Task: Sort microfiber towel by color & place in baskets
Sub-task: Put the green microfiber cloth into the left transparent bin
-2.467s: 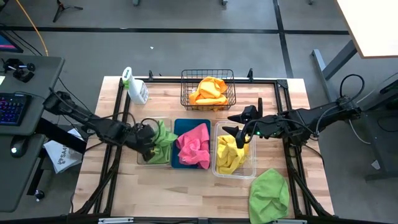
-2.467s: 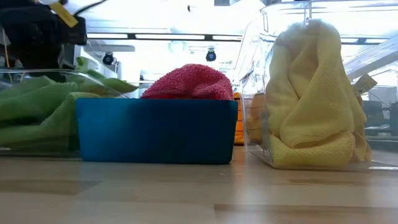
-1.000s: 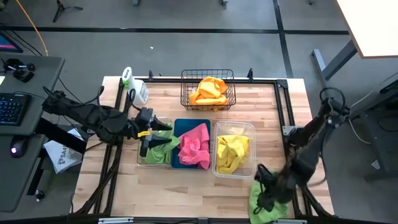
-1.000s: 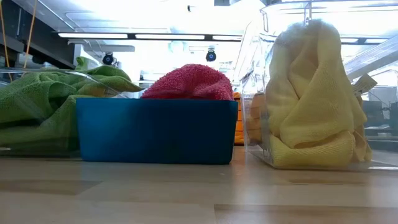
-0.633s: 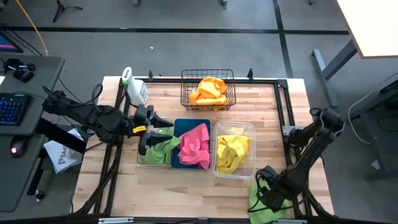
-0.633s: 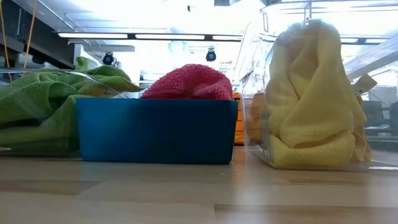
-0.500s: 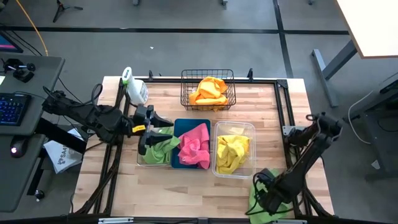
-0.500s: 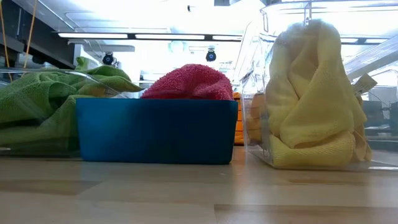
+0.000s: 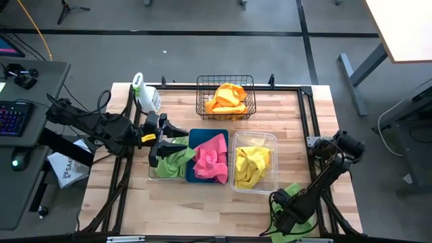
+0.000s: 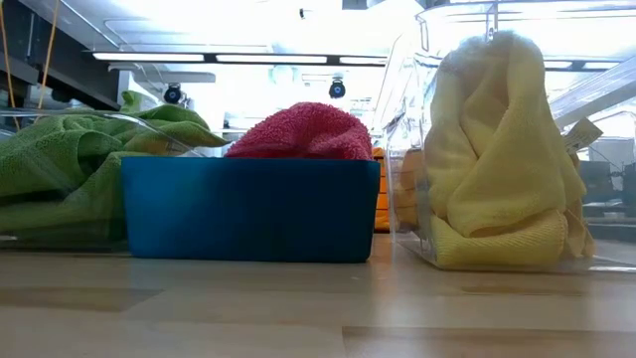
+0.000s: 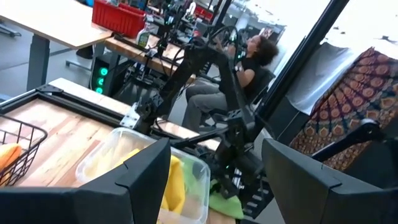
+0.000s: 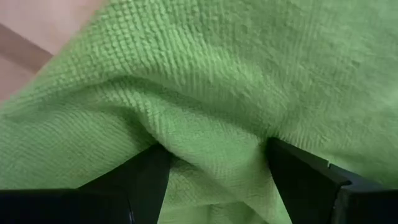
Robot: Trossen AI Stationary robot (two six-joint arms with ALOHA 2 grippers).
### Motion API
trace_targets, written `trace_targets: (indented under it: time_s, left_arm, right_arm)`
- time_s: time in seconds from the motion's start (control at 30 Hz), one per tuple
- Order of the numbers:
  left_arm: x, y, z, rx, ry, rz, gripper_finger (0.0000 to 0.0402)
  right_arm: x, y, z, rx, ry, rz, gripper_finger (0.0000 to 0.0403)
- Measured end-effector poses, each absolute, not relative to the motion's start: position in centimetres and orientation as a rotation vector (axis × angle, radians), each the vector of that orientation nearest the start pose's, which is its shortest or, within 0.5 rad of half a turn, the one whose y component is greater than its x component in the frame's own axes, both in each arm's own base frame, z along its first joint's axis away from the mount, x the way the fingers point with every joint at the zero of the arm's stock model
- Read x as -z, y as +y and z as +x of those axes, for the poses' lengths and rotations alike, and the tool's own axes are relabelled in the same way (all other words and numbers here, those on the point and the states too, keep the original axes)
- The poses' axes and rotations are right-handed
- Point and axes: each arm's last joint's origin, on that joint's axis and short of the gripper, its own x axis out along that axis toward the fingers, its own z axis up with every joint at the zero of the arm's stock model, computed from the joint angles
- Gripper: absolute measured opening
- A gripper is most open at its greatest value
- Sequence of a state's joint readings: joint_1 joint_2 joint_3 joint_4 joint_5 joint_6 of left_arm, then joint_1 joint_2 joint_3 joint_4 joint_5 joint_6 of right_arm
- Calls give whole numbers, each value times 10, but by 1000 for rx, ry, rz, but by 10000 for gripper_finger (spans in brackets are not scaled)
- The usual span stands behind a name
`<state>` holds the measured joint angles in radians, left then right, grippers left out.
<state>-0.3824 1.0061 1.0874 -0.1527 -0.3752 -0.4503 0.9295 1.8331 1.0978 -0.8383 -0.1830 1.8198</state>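
A loose green towel [image 9: 295,192] lies on the table near its near right corner. My right gripper [image 9: 282,217] is down on it, open, and the cloth fills the right wrist view [image 12: 211,74]. My left gripper [image 9: 159,139] hangs open over the left clear tub [image 9: 154,174], which holds a green towel [image 9: 174,159]. The blue tub [image 9: 202,135] holds a pink towel [image 9: 210,156]. The right clear tub [image 9: 270,143] holds a yellow towel [image 9: 248,165]. The black wire basket [image 9: 226,82] at the far edge holds an orange towel [image 9: 227,98]. My right gripper comes from above, pointing down, with its open fingers [image 12: 140,180] sunk into the green towel's top, and a raised ridge of cloth [image 12: 211,146] stands between them. The towel lies slack on the table.
A white spray bottle [image 9: 146,94] stands at the far left of the table. A black frame [image 9: 307,115] runs along the table's edges. Bare wood [image 9: 202,209] lies between the tubs and the near edge. In the left wrist view a seated person [image 11: 239,74] shows beyond the table.
My right gripper has gone down and toward the table's near edge, onto the loose green towel, with its arm folding lower over the table's right side. The towel stays where it lay.
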Motion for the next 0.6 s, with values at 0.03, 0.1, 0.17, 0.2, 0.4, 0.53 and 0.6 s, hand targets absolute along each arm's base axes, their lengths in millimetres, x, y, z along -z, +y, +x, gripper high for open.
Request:
trace_targets:
  time_s: [0.03,0.1,0.17,0.2,0.4,0.53,0.6]
  left_arm:
    - [-400,-69,201,-7,58,-427,241]
    - [-403,-69,201,-4,32,-426,241]
    - [-406,-69,201,2,4,-414,241]
    - [-407,-69,201,3,-6,-409,241]
    - [-409,-69,201,4,-27,-358,241]
    - [-411,-69,200,7,-45,-325,241]
    - [-416,-70,198,21,-82,-308,241]
  right_arm:
    - [-139,251,181,670,1637,760,260]
    - [-133,249,179,651,1636,788,253]
    - [-129,247,178,635,1638,784,233]
    - [-129,247,178,620,1641,773,217]
    - [-140,245,176,514,1663,727,36]
    - [-166,240,174,439,1598,772,22]
    - [-188,238,174,386,1515,812,12]
